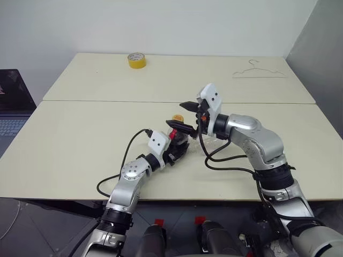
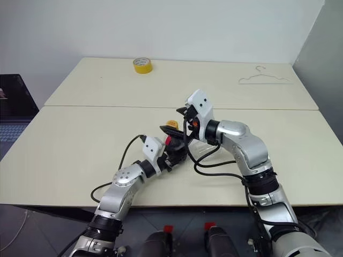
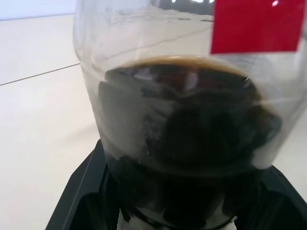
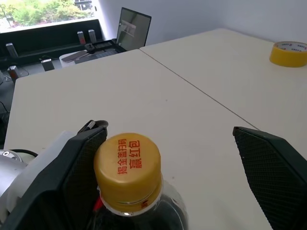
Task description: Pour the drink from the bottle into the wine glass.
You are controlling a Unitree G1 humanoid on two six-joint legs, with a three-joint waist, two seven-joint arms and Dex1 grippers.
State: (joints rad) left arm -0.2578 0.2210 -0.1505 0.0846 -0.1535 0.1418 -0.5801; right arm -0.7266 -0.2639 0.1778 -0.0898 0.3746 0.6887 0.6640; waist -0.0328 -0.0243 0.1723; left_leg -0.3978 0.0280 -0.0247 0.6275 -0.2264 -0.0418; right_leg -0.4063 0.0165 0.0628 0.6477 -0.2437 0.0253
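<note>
Gripping the bottle (image 2: 172, 145) low near the bench (image 2: 80, 139) centre, the left gripper (image 2: 174, 155) steadies it while the wide-open right gripper (image 2: 179, 120), at its 12 o'clock, should straddle the yellow cap (image 4: 127, 164) squarely before closing to unscrew.

The bottle's yellow cap (image 4: 127, 165) carries 2 lines of red Chinese characters, reading 揭金盖扫码 and 赢红包. The yellow tape roll (image 4: 289, 52) bears small print too tiny to read.
</note>
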